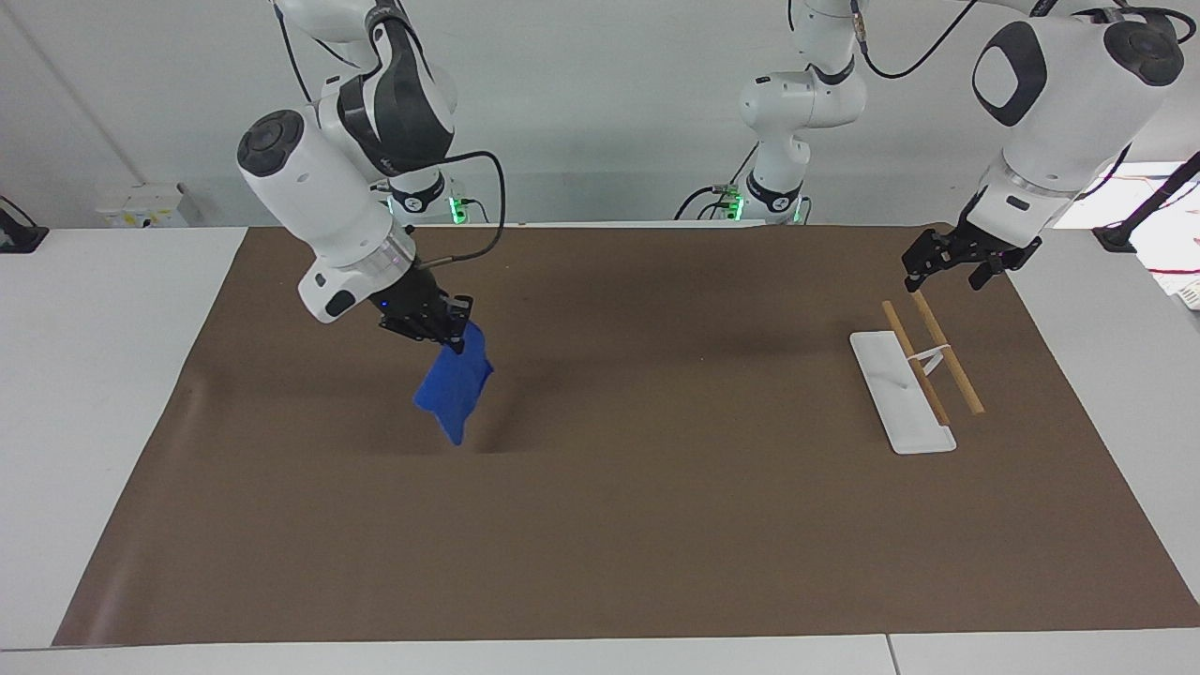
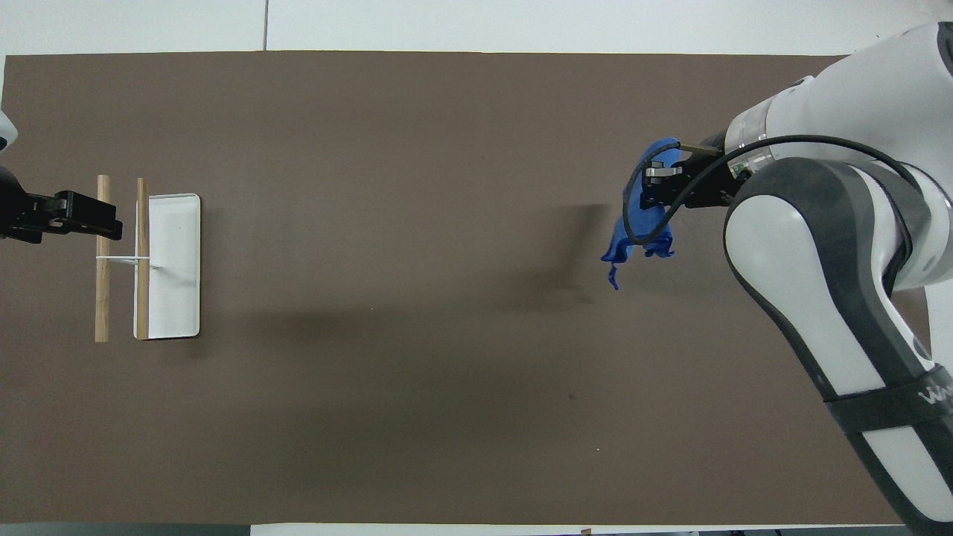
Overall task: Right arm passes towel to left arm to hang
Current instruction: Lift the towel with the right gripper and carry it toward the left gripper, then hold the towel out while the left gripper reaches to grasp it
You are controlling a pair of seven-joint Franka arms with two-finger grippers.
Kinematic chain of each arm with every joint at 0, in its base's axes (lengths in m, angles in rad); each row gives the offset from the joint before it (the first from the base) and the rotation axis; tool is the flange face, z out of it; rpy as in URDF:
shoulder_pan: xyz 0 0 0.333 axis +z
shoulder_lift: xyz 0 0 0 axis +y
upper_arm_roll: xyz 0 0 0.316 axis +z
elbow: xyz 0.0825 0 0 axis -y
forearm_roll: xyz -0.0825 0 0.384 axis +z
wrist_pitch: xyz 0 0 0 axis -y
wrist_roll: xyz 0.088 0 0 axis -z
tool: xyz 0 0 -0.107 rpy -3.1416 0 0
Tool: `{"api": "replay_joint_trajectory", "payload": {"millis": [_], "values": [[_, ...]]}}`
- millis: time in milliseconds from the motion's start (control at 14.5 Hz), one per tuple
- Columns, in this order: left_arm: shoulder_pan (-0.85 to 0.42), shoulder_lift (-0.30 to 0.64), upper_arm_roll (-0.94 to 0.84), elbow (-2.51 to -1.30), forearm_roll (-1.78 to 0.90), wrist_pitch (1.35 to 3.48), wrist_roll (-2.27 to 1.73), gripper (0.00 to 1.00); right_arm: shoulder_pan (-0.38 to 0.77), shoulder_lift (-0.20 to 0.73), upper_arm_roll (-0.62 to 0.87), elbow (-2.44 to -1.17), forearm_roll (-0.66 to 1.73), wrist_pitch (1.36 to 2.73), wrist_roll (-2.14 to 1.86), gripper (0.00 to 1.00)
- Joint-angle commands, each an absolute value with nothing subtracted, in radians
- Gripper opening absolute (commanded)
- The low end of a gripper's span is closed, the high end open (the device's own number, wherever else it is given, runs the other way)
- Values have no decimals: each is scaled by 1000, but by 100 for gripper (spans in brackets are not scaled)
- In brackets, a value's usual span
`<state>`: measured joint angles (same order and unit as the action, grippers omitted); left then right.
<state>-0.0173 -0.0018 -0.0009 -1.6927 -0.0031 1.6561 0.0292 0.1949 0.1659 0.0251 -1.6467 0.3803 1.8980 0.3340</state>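
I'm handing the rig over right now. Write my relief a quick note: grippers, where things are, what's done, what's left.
Right gripper: jaws shut on the towel, which hangs clear over the brown mat at the right arm's end.
Left gripper: jaws open, empty, waiting over the rail ends of the hanging rack at the left arm's end.
Done: towel picked up.
Left: carry it across, pass it to the left gripper, hang it on the rack.

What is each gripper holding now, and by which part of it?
The right gripper is shut on the towel, pinching its top edge so it hangs over the brown mat. The left gripper is open and holds nothing.
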Motion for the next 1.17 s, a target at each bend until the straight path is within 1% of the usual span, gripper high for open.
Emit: {"api": "replay_joint_trajectory", "payload": {"millis": [0,138,207,276,414,552,759,897,1103], "values": [[-15,-32,-2,-1727,15,1675,29,100,262,235,28,-1551,463,1957,529,0],[-15,-32,-2,-1727,15,1675,29,100,334,251,28,-1563,544,2095,671,0],[-15,-32,-2,-1727,15,1677,29,100,374,255,28,-1583,590,2206,790,0],[-15,-32,-2,-1727,15,1677,29,100,399,256,28,-1595,619,2285,872,0],[-15,-32,-2,-1727,15,1677,29,100,442,273,28,-1597,731,2399,954,0],[-15,-32,-2,-1727,15,1675,29,100,457,276,28,-1592,855,2463,1009,0],[-28,-34,-3,-1730,15,1663,22,100,527,281,28,-1589,983,2591,1077,0],[-37,-40,-11,-1746,14,1672,15,100,564,281,28,-1589,1038,2617,1083,0],[-70,-44,-12,-1763,-35,1699,-197,100,604,282,28,-1585,1048,2671,1100,0]]}}
